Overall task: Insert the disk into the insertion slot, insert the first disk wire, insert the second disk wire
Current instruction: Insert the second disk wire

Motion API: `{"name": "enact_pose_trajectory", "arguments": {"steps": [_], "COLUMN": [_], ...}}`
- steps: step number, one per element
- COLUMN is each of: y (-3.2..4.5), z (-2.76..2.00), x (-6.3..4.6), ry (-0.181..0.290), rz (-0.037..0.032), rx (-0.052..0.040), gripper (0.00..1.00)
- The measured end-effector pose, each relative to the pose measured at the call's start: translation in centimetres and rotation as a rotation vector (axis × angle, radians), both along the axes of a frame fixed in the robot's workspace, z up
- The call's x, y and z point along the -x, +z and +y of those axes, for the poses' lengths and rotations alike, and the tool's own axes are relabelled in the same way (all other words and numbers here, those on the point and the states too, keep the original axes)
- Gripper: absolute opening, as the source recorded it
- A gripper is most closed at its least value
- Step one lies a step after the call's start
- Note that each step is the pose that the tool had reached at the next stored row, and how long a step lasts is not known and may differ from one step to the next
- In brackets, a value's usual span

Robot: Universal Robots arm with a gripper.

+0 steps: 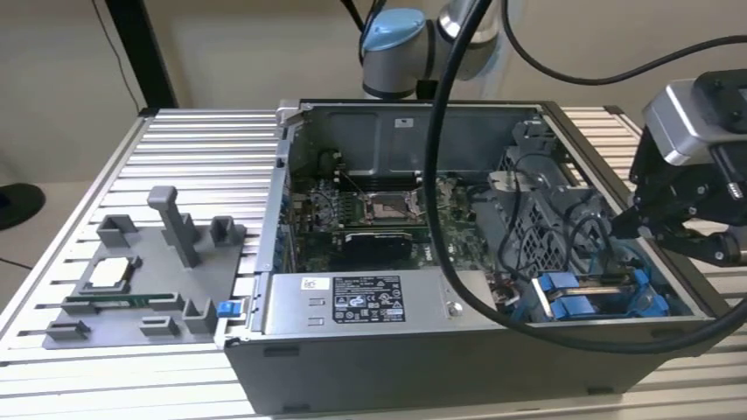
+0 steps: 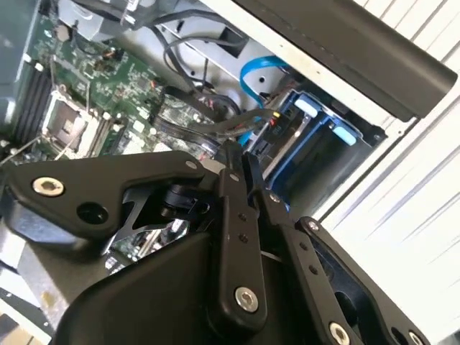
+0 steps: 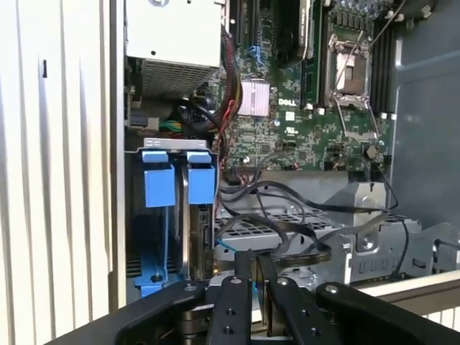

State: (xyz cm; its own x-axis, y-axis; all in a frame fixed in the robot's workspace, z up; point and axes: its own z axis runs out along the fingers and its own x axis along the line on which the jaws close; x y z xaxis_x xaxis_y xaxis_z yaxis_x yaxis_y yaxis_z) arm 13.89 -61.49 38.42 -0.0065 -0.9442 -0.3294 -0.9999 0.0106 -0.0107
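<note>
The insertion slot (image 1: 597, 297) is the grey bay with blue rails at the open computer case's near corner, on the exterior view's right. Blue carrier tabs (image 3: 172, 180) stand in it; the disk's labelled face is hidden. My gripper (image 1: 642, 229) hangs just above that corner of the case. In both wrist views its black fingers (image 2: 241, 215) lie close together, shut, with nothing clearly between them. Their tips (image 3: 255, 257) point at loose black wires (image 3: 287, 215) beside the slot. A blue wire (image 2: 251, 68) curves near the slot's blue frame (image 2: 316, 136).
The grey power-supply box (image 1: 362, 302) lies along the case's front wall, beside the slot. The motherboard (image 1: 373, 210) covers the case floor. A grey fixture (image 1: 140, 280) with small parts sits on the slatted table at the exterior view's left. A thick black cable (image 1: 438, 175) hangs across the case.
</note>
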Motion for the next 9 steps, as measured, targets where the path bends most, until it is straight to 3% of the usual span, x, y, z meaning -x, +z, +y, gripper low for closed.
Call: {"name": "enact_pose_trajectory", "arguments": {"steps": [5,9], "y": [-0.01,-0.34], "z": [-0.01,0.0], "x": [0.03,0.12], "ry": [0.0,0.0], "rz": [0.0074,0.0078], "rx": [0.0527,0.0758], "gripper": [0.0,0.0]}}
